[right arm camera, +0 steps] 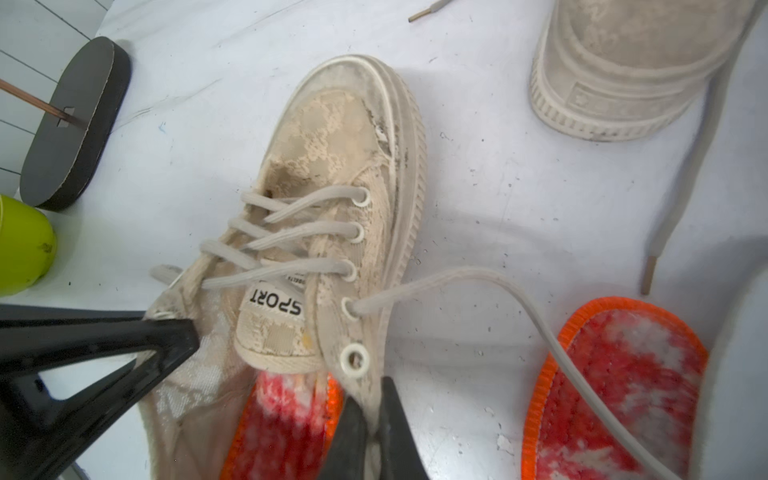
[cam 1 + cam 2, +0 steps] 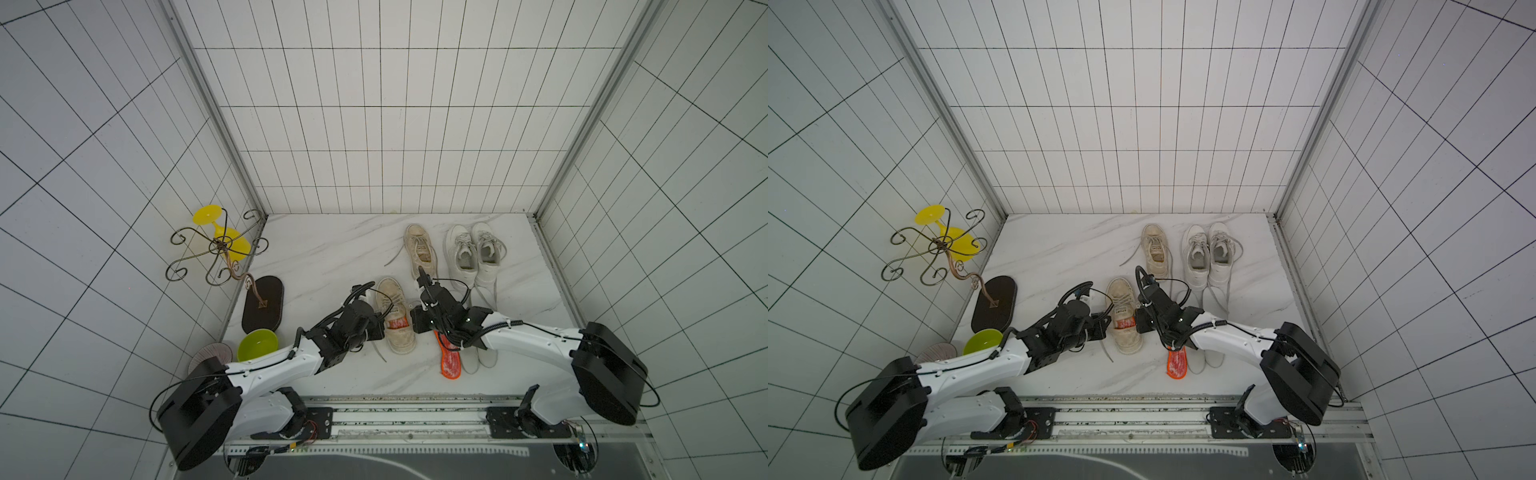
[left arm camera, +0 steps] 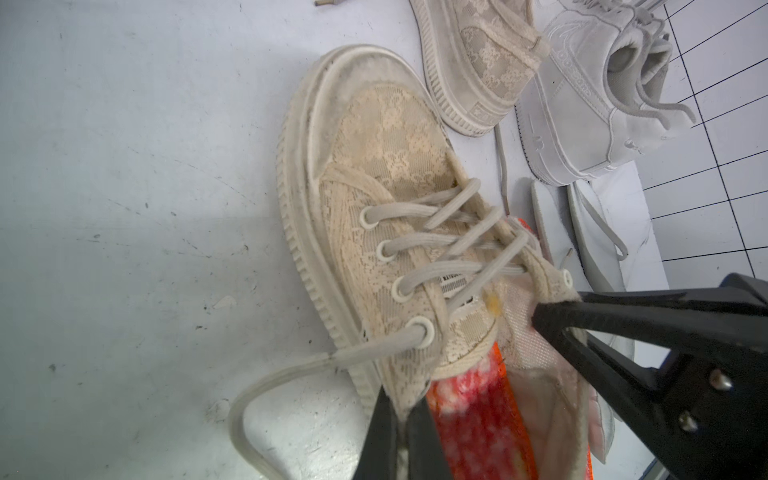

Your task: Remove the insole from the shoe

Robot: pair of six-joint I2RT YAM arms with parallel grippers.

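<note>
Tightly, left and right jaws pinch the mesh shoe [image 3: 374,166], fuzzy orange insole [image 3: 478,428] inside.

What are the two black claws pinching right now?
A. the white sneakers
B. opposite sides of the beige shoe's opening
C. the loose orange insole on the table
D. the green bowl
B: in the wrist views the left gripper and the right gripper are each shut on one side of the opening of the shoe, with an insole lying inside it.
</note>
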